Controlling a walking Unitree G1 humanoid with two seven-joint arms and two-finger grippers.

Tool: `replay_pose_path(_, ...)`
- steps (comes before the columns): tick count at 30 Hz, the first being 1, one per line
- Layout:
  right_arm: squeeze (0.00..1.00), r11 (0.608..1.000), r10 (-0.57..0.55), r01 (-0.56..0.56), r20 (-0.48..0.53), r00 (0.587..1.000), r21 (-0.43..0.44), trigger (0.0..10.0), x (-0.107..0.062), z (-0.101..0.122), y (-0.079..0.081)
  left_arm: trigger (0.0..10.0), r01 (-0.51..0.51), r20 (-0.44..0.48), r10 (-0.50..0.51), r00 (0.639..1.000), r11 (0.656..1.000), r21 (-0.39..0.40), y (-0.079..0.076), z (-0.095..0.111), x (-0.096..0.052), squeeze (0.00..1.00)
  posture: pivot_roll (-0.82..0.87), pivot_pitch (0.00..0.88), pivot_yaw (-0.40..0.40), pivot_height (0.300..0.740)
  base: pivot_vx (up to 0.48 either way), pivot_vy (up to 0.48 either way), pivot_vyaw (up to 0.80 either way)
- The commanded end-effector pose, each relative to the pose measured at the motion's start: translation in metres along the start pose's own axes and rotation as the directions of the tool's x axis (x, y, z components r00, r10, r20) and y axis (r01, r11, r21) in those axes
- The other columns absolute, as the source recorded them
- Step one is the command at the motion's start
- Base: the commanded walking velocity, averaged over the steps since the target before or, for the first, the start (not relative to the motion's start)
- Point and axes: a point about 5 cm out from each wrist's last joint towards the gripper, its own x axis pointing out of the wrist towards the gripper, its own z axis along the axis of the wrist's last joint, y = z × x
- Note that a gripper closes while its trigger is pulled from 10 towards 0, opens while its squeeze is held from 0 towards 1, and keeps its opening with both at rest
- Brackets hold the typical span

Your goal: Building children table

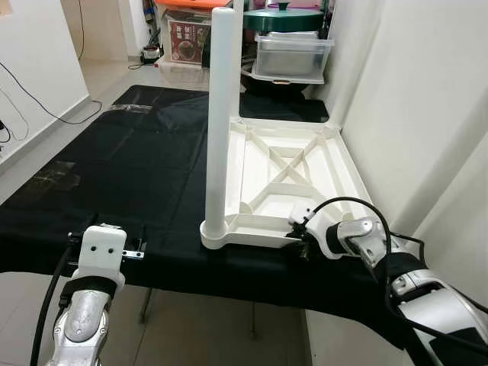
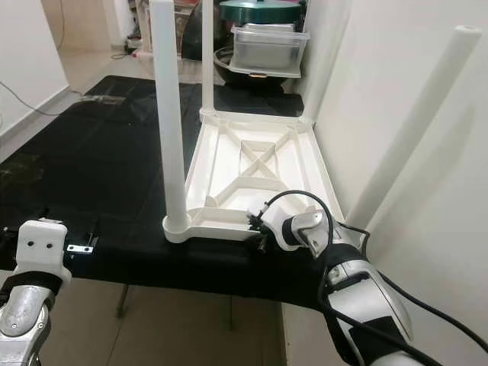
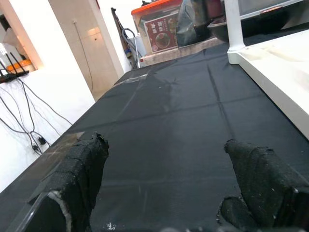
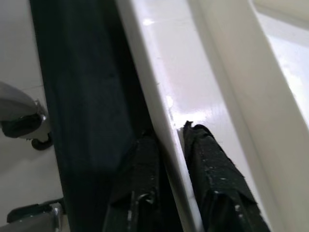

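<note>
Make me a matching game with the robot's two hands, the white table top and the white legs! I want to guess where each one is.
Things:
1. left gripper
2. right gripper
3. upside-down white table top
4. white legs

Places or states:
A. standing up from the corners of the table top
B. open, over the bare black cloth
C. lying on the black cloth with a leg standing up at each corner
D. pinching the near edge of the table top

Pairs: 1-B, 2-D, 3-C, 4-A
</note>
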Motion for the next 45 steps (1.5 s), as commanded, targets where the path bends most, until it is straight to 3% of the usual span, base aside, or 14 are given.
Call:
replay_pose_path(1, 0.00, 0.999, -0.013, 0.013, -0.015, 1.000, 0.037, 0.0, 0.001, -0.008, 0.002, 10.0, 0.003, -0.032, -0.003, 0.999, 1.000, -0.009, -0.002, -0.006, 0.000, 0.00, 0.08, 0.000, -0.091, 0.740, 0.000, 0.000, 0.00)
replay_pose_path(15, 0.00, 0.981, 0.137, -0.125, 0.077, 0.988, -0.147, 0.0, 0.003, 0.032, 0.004, 10.0, 0.030, -0.028, -0.031, 0.999, 0.999, -0.039, -0.005, -0.005, 0.000, 0.00, 0.08, 0.000, -0.099, 0.740, 0.000, 0.399, 0.00)
replay_pose_path(28, 0.00, 0.972, 0.136, -0.122, 0.061, 0.989, -0.199, 0.0, 0.004, 0.033, 0.004, 10.0, 0.022, -0.022, -0.023, 0.999, 0.998, -0.051, -0.006, -0.004, -0.001, 0.00, 0.08, 0.000, -0.112, 0.740, 0.000, 0.480, 0.00)
replay_pose_path(37, 0.00, 0.943, 0.158, -0.120, 0.098, 0.983, -0.310, 0.0, 0.004, 0.041, 0.007, 10.0, 0.024, -0.017, -0.025, 1.000, 0.998, -0.056, -0.007, -0.003, 0.000, 0.00, 0.08, 0.000, -0.111, 0.740, 0.000, 0.480, 0.00)
replay_pose_path(45, 0.00, 0.885, 0.203, -0.133, 0.111, 0.973, -0.446, 0.0, 0.007, 0.052, 0.013, 10.0, 0.025, -0.019, -0.026, 0.999, 0.998, -0.050, -0.007, -0.004, 0.001, 0.00, 0.09, 0.000, -0.116, 0.740, 0.000, 0.133, 0.00)
